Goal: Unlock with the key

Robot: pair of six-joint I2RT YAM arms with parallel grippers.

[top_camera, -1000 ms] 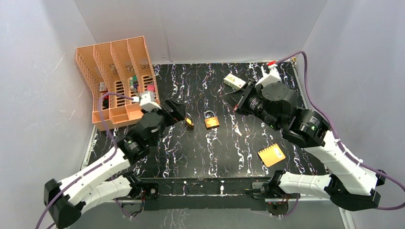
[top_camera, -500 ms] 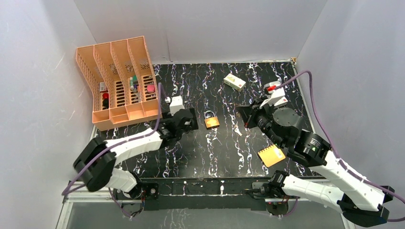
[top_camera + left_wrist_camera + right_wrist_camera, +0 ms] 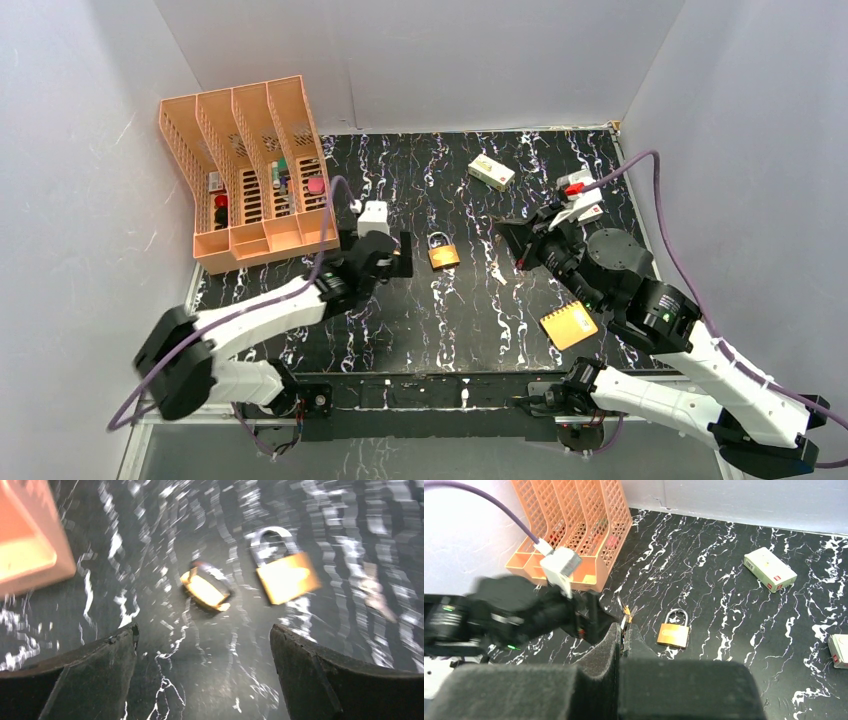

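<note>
Two brass padlocks lie on the black marbled mat. The larger padlock lies flat with its steel shackle pointing away from the arms. The smaller padlock lies left of it. My left gripper is open just short of the smaller padlock, nothing between its fingers. My right gripper is shut on the key, whose silver bits stick out past the fingertips. It hangs to the right of the larger padlock, pointing at it.
An orange mesh file organiser stands at the back left, close to my left arm. A white box lies at the back. An orange notebook lies near the front right, under my right arm.
My left arm has stretched out low, its open gripper shifting right towards the padlocks. My right gripper, still shut on the key, has drawn back and down.
</note>
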